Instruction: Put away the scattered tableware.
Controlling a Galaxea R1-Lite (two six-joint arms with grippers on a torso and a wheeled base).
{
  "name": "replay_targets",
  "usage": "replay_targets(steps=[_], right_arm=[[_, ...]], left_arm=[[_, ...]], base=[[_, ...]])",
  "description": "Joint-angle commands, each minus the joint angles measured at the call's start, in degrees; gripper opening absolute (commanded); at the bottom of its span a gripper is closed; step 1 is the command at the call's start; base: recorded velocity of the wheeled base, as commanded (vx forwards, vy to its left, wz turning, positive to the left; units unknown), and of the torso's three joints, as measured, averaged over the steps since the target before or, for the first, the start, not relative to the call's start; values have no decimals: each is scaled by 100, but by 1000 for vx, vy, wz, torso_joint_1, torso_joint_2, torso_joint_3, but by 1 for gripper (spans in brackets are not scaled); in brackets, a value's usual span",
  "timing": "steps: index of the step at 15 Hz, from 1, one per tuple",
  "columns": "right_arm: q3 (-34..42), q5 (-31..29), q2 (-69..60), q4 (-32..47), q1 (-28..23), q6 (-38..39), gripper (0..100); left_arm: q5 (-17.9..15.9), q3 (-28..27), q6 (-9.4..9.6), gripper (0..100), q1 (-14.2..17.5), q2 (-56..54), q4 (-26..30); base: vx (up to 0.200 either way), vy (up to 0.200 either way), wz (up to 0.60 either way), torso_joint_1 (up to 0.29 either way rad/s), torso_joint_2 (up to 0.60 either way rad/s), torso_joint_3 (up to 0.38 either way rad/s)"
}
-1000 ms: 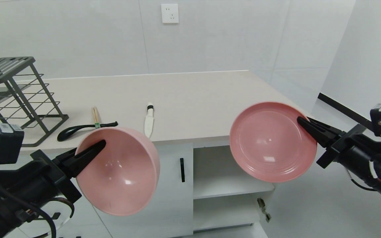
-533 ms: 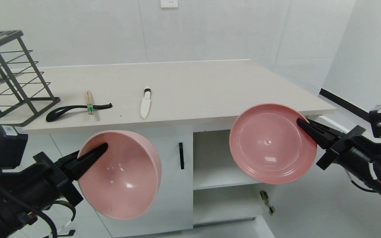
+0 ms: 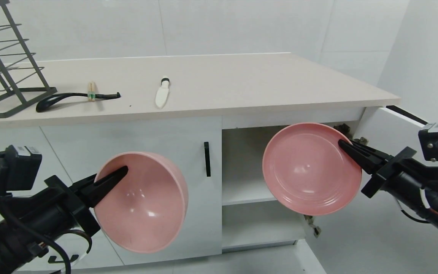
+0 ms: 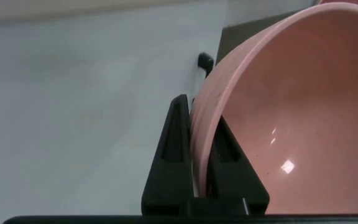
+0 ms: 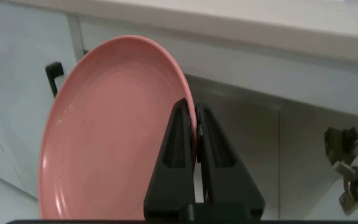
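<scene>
I'm mid-stowing. The left end effector (image 3: pixel 122 173) is clamped on the rim of the pink bowl (image 3: pixel 146 205) before the closed door (image 3: pixel 181 133). The right end effector (image 3: pixel 342 144) pinches the pink plate (image 3: pixel 306 171) before the open cabinet (image 3: pixel 242 152). Next, I'd ease the plate onto the shelf (image 3: pixel 242 196).

A pale beige, matte-topped counter (image 3: pixel 242 80) carries a dark grey metal wire rack (image 3: pixel 11 64) at its left end. Near the rack lies a black long-handled spoon (image 3: pixel 70 95), with a banded pair of wooden chopsticks (image 3: pixel 91 92) across its handle. A white, black-collared knife (image 3: pixel 162 95) lies apart, further right.
</scene>
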Motion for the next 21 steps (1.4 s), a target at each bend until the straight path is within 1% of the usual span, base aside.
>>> replay_targets(steps=[1,5,7,12,16,19,20,21], right_arm=[[10,5,72,-19,1,-4,0],[54,-3,379,-19,10,-4,0],[116,-3,661,-19,10,-4,0],[124,-3,863,-19,1,4,0],[168,-12,1531,-19,-17,4,0],[265,-12,1698,-19,1,4,0],[291,-12,1821,-19,1,4,0],[335,-12,1909,-19,10,4,0]], left_arm=[[-2,4,-4,0,0,57,-13],[-2,13,-4,0,-9,180,-4],[-2,48,-4,0,-80,259,-4],[-2,101,5,0,-167,487,-13],[-2,110,13,0,-220,786,-13],[-11,163,22,0,-299,804,-13],[-2,207,233,0,-370,883,-4],[-2,295,523,0,-370,980,-13]], base=[[0,0,0,-46,193,110],[0,0,0,-15,40,21],[0,0,0,0,0,0],[0,0,0,0,0,0],[0,0,0,0,0,0],[0,0,0,0,0,0],[0,0,0,0,0,0],[0,0,0,0,0,0]])
